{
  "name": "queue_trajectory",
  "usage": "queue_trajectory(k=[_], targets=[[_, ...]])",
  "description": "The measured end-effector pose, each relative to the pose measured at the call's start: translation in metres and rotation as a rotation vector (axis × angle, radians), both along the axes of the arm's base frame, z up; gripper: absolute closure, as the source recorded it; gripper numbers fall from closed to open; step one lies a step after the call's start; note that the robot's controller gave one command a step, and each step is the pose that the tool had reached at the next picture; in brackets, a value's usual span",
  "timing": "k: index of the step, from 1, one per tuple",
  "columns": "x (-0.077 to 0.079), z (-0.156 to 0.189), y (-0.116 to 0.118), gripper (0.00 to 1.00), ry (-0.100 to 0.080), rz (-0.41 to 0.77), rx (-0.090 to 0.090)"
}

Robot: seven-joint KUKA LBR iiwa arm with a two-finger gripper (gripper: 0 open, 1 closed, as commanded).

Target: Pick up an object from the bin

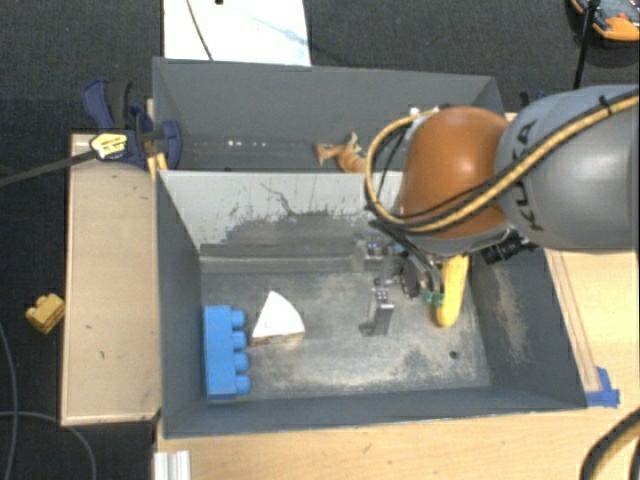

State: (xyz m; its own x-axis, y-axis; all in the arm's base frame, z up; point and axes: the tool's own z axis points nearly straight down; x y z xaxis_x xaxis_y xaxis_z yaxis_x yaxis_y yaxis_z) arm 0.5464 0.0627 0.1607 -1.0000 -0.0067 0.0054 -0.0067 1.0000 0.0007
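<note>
- Found the tool [382, 313] low inside the grey metal bin [300, 108], close to the floor and a little right of the middle in the view.
- Could not tell whether the tool stood wide or narrow, as the wrist hardware bunched above it hid too much.
- Saw scuffed, bare bin floor directly under the tool's tip.
- Placed the yellow toy banana [450, 293] just beside the tool, on the view's right, towards the bin's right-hand slope.
- Noted the banana lying lengthwise from far to near, with its far end tucked under the wrist and its rounded near tip on the floor.
- Could not tell whether banana and tool touched or stood just apart.
- Spotted a white wedge [277, 318] to the view's left of the tool and apart from it, pointed end towards the far wall, with a tan edge along its near side.
- Found a blue toy building block [225, 353] just left of the wedge, in the near-left part of the floor.
- Saw the block lying lengthwise from far to near, its studs facing the wedge and touching it or very nearly so.
- Made out an orange domed cover [450, 168] on the wrist above the tool, looped with yellow and black cables [385, 158].
- Traced the grey arm [585, 168] in from the view's right, over the bin's right rim.
- Noticed a small tan thing [340, 153] up against the far wall, well apart from the tool and too small to name.
</note>
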Motion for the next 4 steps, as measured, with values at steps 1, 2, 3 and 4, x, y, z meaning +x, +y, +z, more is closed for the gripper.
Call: queue_trajectory(k=[1,2,3,4], targets=[[0.002,0.004,0.000,0.00,-0.008,-0.001,0.000],[0.011,0.017,-0.045,0.00,-0.008,0.014,0.001],[0.015,0.012,-0.074,0.00,-0.009,0.037,-0.003],[-0.005,0.041,-0.092,0.00,-0.005,0.119,0.001]])
